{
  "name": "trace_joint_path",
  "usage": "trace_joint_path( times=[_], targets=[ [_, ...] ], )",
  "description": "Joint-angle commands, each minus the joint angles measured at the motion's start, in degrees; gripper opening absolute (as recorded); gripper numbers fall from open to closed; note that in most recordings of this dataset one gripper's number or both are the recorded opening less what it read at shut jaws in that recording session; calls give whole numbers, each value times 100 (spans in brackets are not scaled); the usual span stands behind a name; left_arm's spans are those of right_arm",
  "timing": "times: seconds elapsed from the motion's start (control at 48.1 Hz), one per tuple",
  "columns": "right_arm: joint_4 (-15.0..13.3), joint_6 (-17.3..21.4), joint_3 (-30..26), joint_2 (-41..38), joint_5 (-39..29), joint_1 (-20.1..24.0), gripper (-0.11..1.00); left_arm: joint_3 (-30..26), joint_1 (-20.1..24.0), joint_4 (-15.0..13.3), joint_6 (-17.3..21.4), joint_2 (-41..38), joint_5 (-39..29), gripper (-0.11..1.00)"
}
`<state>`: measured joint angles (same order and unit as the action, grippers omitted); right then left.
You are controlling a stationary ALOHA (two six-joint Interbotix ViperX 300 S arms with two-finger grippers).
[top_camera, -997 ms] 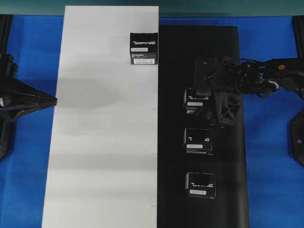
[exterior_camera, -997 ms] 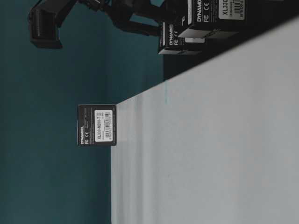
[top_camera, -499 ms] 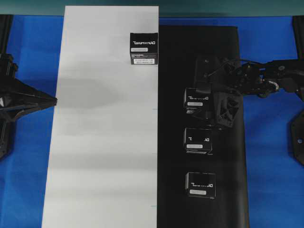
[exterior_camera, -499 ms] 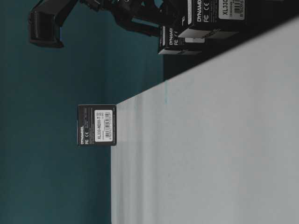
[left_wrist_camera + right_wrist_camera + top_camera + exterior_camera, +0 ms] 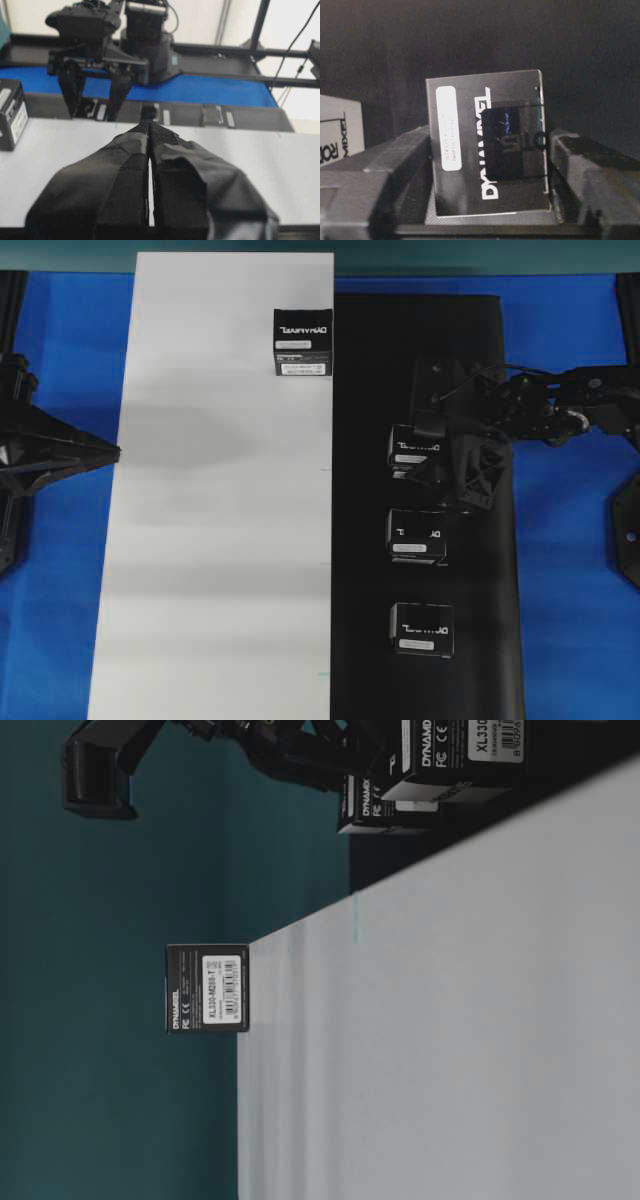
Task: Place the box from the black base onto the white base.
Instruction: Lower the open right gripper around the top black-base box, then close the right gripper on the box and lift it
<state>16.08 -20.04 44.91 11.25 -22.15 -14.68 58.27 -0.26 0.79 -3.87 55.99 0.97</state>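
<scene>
Right of centre, overhead view: right gripper (image 5: 432,462) straddling the box (image 5: 416,452) on the black base (image 5: 420,370), fingers (image 5: 395,170) flanking both sides; actual contact indeterminable. Box's right edge hidden behind gripper body. Left of frame: left gripper (image 5: 150,145) clenched, holding nothing, beside the white base (image 5: 220,540). Second box (image 5: 303,342) at white base's upper right.
</scene>
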Motion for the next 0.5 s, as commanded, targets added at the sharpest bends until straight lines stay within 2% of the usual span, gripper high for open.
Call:
trace_joint_path(
  times=[0.0, 0.229, 0.478],
  targets=[
    [18, 0, -26, 44, -35, 18, 61, -158, 0, 18, -9, -18, -26, -1],
    [18, 114, -44, 290, -105, -9, 59, -158, 9, 18, -9, -18, -53, -1],
    [18, 378, -448, 703, -923, -70, 59, -158, 9, 9, -9, 0, -53, -1]
  ],
)
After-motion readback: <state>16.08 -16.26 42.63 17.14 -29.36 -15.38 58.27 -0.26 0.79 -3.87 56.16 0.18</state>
